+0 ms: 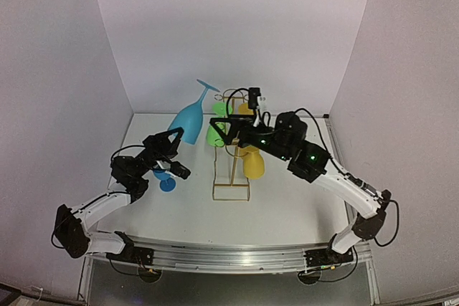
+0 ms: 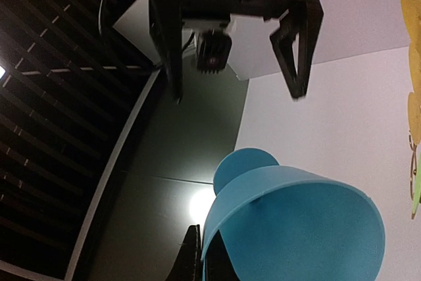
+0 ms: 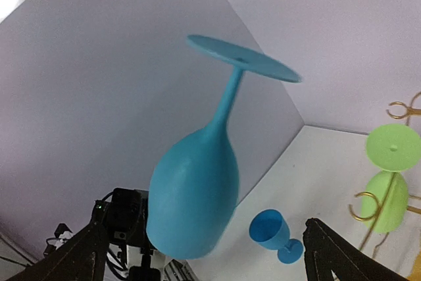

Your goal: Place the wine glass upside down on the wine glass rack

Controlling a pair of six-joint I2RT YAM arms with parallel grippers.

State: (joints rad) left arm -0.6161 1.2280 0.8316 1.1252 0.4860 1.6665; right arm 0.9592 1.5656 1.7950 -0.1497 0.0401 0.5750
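Closest to us, in the left wrist view, is the blue bowl of the wine glass (image 2: 296, 228), its curved rim filling the lower frame. The left gripper (image 1: 176, 136) is pinched tight on that bowl and holds the glass in the air, upside down and leaning, with the bowl low and the round foot high towards the back wall (image 1: 237, 26). The glass is left of the rack (image 1: 231, 177) and not touching it.

We see three glasses on the rack. A green glass (image 3: 387, 199) hangs foot-up on the left side at the far end. Two yellow glasses hang on the right side, one nearer the base. A small blue glass (image 3: 271, 229) stands on the table (image 1: 287, 206) under the left arm, well apart from the rack.

The right gripper (image 2: 237, 93) reaches over the far end of the rack with its jaws spread wide. It holds nothing and faces the wine glass.

White walls close the table on the left, back and right, and the wine glass foot rises in front of the middle of the back wall, just left of the rack's far end. Bare table lies between the small blue glass and the rack base. More bare table lies between the rack and the near edge.
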